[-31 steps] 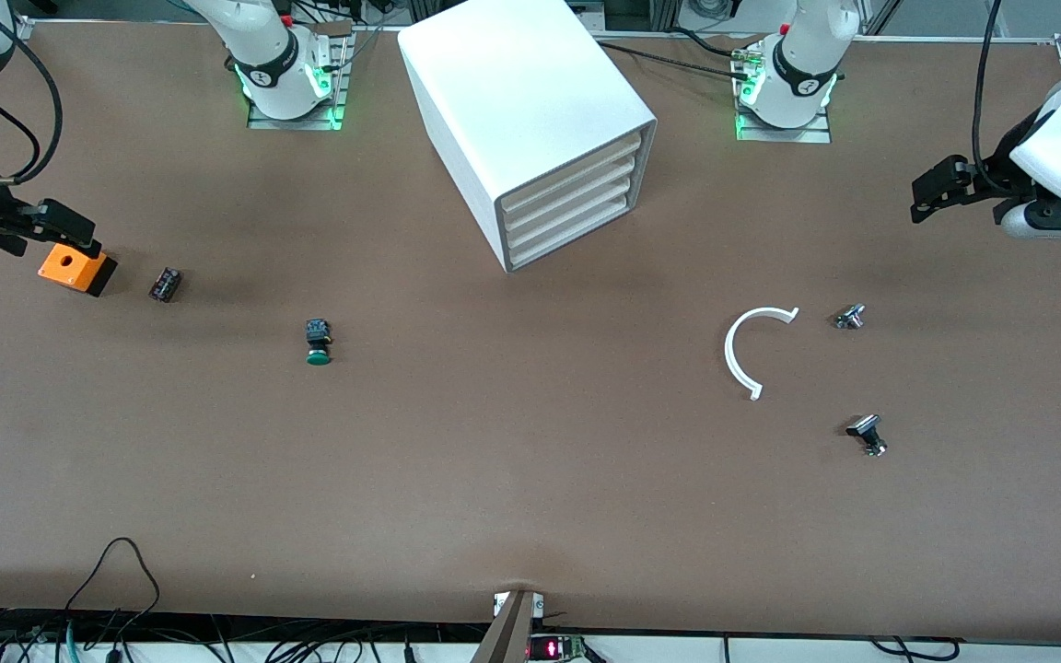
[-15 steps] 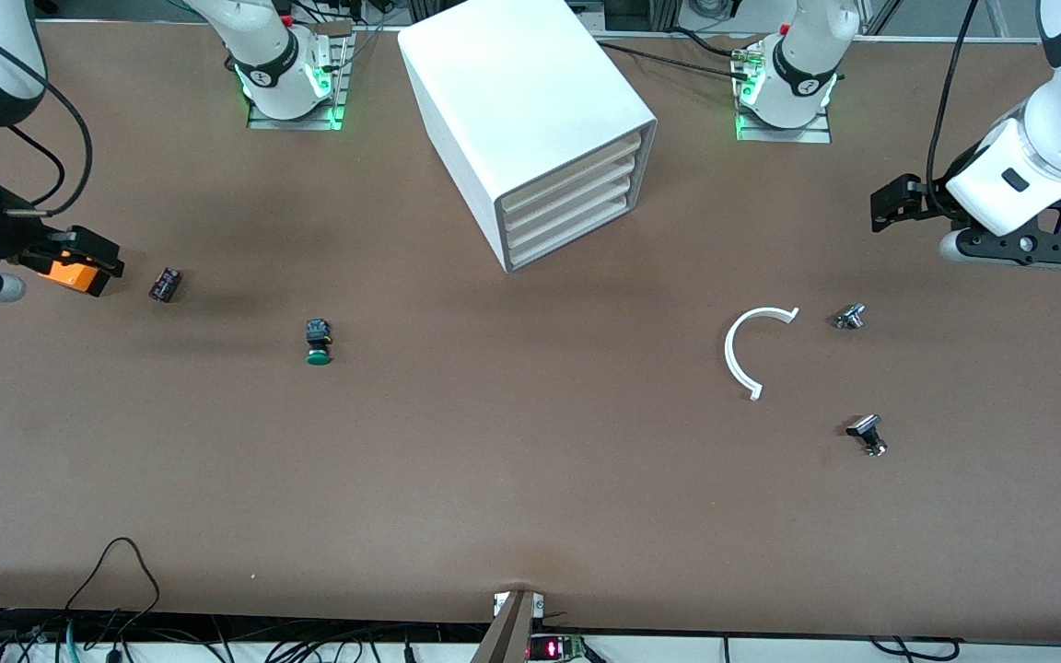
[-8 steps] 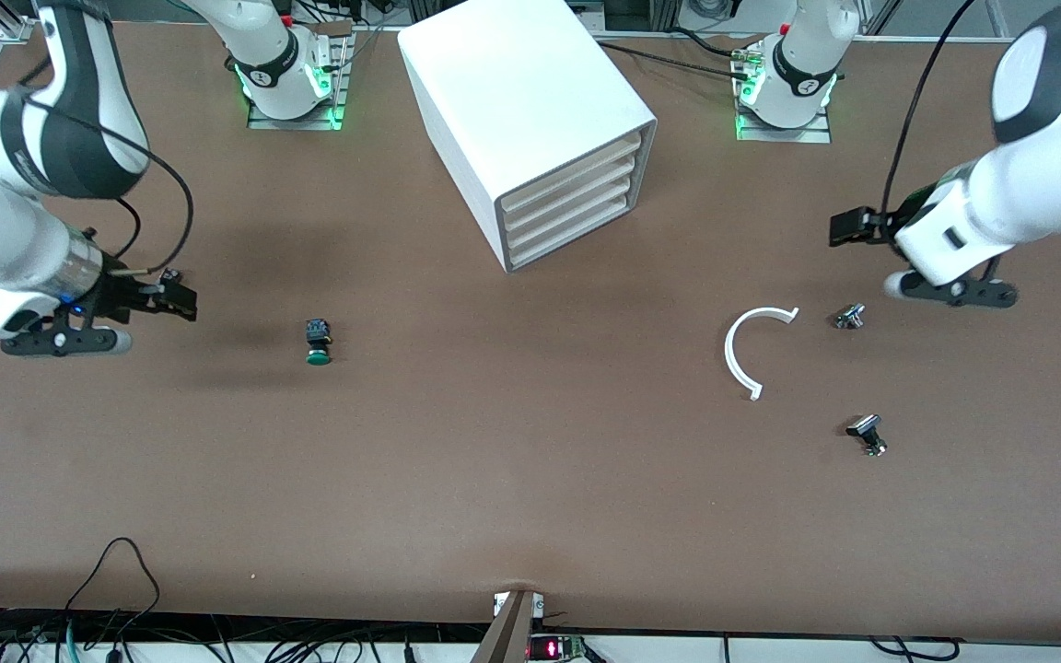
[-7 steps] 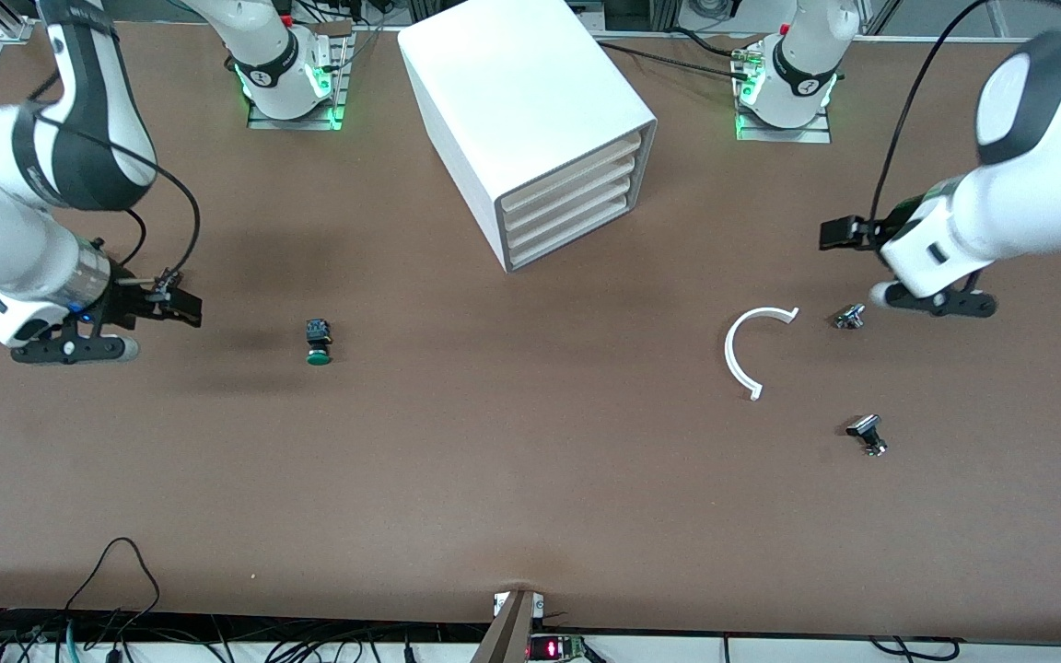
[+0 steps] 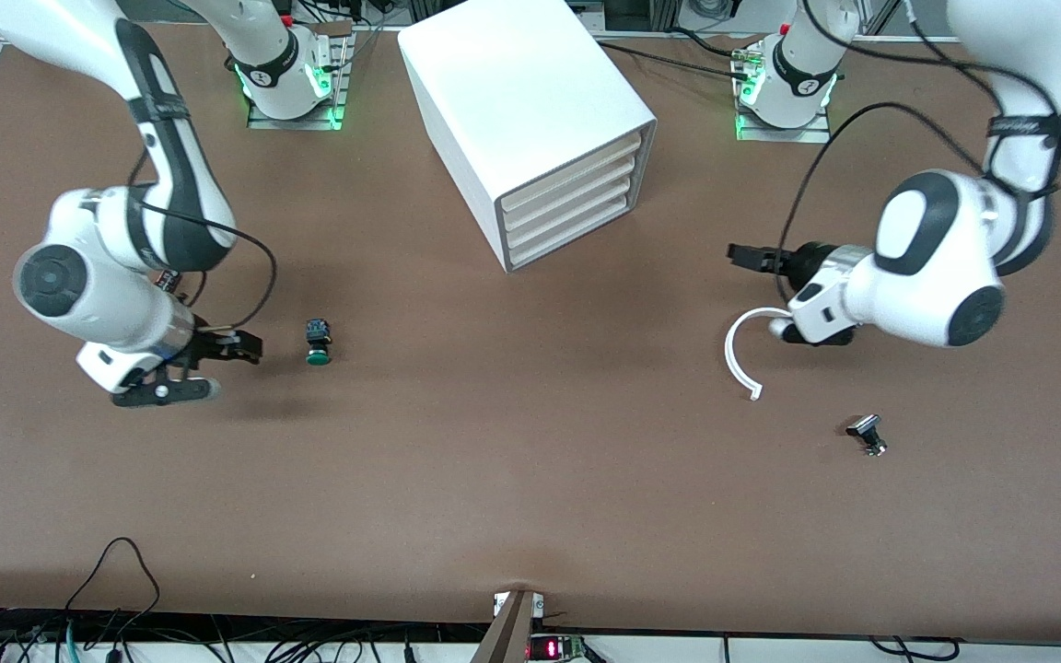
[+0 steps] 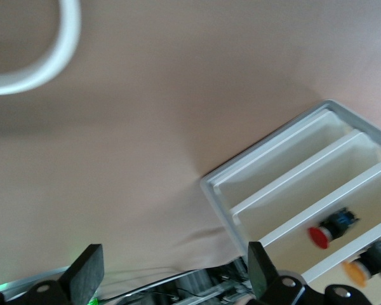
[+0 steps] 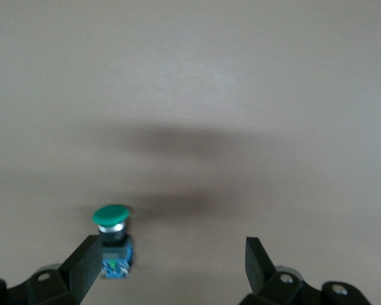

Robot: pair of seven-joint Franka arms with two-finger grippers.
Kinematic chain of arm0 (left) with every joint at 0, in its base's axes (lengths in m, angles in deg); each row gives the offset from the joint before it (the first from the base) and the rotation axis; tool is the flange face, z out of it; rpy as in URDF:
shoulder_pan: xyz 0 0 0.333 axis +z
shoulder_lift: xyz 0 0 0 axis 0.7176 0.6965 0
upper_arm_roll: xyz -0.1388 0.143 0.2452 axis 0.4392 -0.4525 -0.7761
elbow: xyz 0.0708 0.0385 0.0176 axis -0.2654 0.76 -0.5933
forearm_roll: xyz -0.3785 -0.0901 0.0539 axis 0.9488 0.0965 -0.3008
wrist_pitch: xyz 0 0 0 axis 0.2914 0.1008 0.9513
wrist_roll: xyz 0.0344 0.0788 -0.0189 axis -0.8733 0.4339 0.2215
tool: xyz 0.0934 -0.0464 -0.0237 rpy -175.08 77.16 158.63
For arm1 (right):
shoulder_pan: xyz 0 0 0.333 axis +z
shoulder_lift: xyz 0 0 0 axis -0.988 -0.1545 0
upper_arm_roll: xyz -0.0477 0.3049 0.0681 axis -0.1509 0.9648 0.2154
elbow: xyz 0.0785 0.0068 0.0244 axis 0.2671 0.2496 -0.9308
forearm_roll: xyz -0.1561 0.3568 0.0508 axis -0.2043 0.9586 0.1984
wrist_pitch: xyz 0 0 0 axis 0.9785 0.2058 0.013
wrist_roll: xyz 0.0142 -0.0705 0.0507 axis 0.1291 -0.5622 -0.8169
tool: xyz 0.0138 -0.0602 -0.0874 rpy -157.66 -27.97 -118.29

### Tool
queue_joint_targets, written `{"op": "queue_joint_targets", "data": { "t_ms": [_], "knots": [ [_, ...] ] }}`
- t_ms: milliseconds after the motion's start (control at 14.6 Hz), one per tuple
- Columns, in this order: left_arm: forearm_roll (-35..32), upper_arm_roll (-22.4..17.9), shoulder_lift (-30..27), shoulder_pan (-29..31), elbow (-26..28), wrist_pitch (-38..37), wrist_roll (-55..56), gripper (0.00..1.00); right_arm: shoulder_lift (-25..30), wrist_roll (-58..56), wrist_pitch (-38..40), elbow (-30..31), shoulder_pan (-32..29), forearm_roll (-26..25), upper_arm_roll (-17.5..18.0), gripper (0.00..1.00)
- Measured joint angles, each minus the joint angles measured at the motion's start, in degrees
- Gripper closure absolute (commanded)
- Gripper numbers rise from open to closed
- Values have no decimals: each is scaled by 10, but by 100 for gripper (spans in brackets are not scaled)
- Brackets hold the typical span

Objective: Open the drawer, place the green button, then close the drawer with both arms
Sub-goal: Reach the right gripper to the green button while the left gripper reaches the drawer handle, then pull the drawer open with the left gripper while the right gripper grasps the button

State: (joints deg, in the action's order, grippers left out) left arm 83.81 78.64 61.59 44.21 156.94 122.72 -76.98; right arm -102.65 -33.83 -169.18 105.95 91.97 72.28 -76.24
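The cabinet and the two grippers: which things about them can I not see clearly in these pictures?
- Lowest drawer: front view shows its edge only, contents hidden; left wrist view cuts the cabinet at the frame edge.
- Small metal part beside the white arc: front view, hidden under the left arm.

- Even overhead light; soft shadows lie on the worktop beneath both arms.
- Both wrist views look washed-out and slightly blurred.
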Motion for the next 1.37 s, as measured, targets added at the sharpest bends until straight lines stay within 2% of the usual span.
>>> {"op": "queue_joint_targets", "data": {
  "t_ms": [137,342,547,821,957,1094,1162,1231,1299,1368],
  "knots": [
    [71,1,35,-25,22,38,-11,0,-13,31,-3,1,19,0,1,0],
    [171,2,73,-63,55,96,-88,0,-14,57,-7,18,35,0,10,0],
    [263,9,91,-85,100,119,-184,0,-13,61,-66,68,37,0,22,0],
    [325,24,97,-113,147,139,-278,1,-9,61,-163,145,37,0,26,0],
    [344,31,97,-121,165,140,-300,8,-1,59,-190,175,37,0,31,0],
    [359,37,97,-125,186,147,-320,28,9,59,-199,194,37,0,42,0],
    [361,40,97,-126,196,154,-329,47,12,59,-200,198,37,0,45,0],
    [362,43,98,-126,203,163,-334,70,14,59,-200,201,37,0,47,0],
    [362,45,98,-127,209,171,-338,100,16,59,-201,202,37,0,47,0],
    [363,47,100,-127,211,176,-340,100,17,58,-202,204,37,0,47,0]
  ]
}}
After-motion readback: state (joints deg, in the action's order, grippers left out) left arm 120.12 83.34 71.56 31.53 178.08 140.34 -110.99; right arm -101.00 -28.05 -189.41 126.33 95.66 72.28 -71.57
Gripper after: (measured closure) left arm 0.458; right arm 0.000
